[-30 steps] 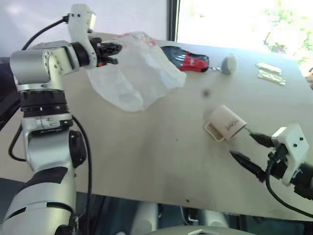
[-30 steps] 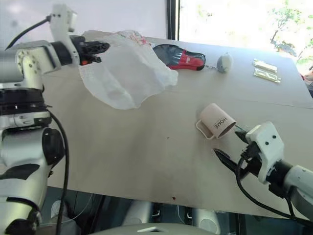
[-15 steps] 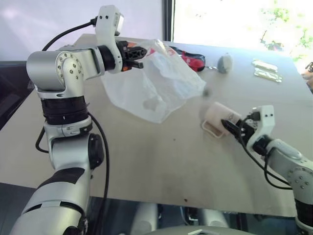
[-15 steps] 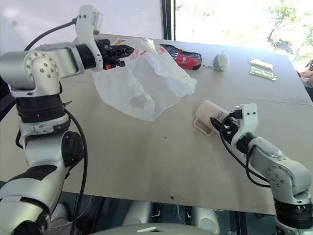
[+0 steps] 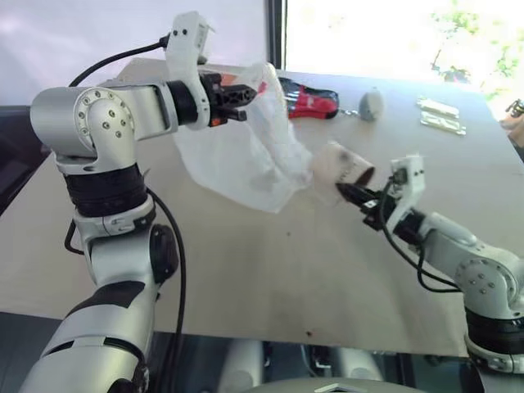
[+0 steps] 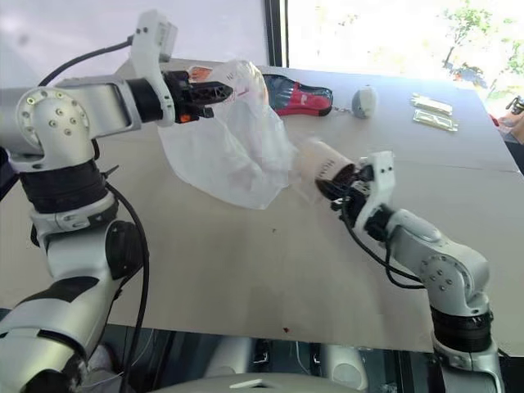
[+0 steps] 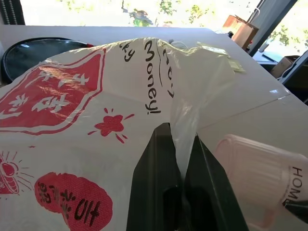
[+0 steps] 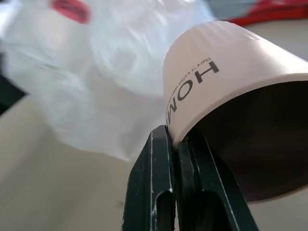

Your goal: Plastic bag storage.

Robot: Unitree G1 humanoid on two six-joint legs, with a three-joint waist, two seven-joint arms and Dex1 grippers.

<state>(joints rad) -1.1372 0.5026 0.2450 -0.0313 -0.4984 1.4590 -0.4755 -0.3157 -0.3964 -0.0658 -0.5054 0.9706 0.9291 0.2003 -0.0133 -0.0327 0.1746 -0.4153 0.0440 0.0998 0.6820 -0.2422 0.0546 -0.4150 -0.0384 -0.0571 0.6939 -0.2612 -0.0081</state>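
Mug point(image 5: 340, 166) rim pinched thinly by right hand point(image 5: 358, 195) may slip; left hand point(image 5: 242, 92) pinches plastic bag point(image 5: 246, 155).

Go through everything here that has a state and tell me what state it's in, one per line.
Plastic bag: lifted by its top edge, hanging crumpled, lower end down at the table.
Beige mug: raised off the table, tipped on its side, mouth toward the right arm.
Left pincer: shut on the plastic bag.
Right pincer: shut on the beige mug's rim.
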